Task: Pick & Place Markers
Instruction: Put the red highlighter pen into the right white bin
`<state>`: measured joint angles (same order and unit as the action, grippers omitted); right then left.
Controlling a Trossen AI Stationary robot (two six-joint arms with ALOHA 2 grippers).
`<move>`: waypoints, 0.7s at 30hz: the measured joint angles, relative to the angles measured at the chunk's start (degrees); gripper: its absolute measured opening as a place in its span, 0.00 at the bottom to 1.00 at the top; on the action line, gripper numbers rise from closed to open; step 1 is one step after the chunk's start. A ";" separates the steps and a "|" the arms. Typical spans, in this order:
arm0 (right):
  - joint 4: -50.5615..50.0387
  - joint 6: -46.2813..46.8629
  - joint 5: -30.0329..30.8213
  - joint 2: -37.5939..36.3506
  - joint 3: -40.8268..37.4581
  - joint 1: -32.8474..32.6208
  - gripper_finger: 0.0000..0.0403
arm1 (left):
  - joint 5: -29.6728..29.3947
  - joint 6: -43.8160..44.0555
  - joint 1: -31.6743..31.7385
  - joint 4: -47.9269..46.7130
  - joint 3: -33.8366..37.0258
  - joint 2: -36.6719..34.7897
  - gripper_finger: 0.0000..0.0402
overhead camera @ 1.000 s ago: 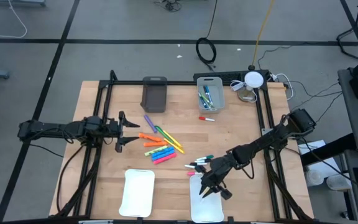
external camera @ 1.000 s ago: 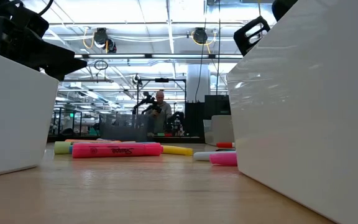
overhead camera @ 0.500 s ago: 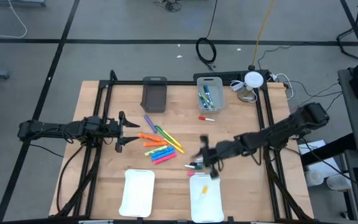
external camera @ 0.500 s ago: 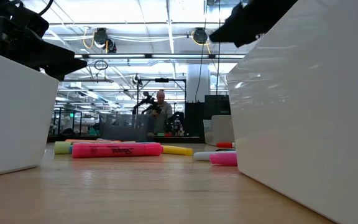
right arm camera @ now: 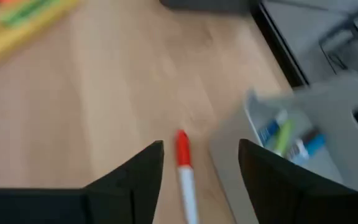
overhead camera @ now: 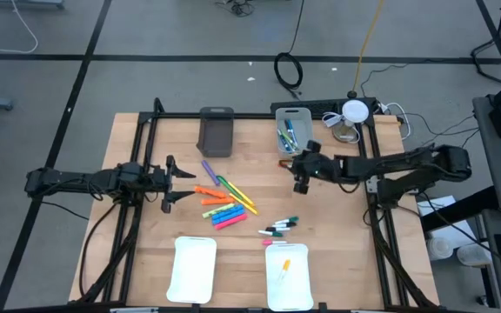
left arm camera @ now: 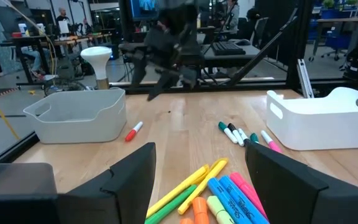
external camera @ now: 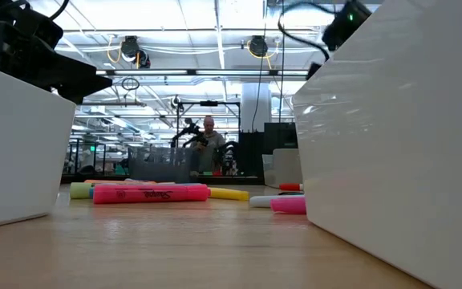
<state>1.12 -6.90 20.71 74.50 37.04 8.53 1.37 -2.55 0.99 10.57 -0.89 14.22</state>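
Patience pays now: with my right hand released and empty, I should centre its fingers over the red-capped marker beside the grey bin before descending

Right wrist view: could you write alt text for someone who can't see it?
A red-capped white marker lies on the wooden table between the right claw's two open dark fingers. Beside it stands a grey bin holding more markers.

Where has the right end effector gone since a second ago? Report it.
Yes: the right end effector moved from over the white tray to beside the light grey bin, above the red-capped marker.
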 joint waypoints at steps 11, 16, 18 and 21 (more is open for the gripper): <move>16.51 2.94 -13.33 0.54 -10.81 8.70 0.48 | 0.00 0.00 -0.02 0.00 0.00 0.00 0.62; 18.63 1.82 -13.53 0.52 -12.80 8.66 0.48 | 0.00 0.00 -0.01 -0.02 0.02 0.02 0.62; 18.01 1.75 -13.53 0.52 -12.88 8.66 0.48 | 0.00 0.00 0.00 -0.02 0.02 0.02 0.62; 17.45 1.72 -13.53 0.54 -12.88 8.66 0.48 | 0.00 0.00 0.00 -0.01 0.02 0.01 0.62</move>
<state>18.57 -5.17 7.18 75.05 24.16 17.19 1.37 -2.55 0.99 10.56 -0.86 14.23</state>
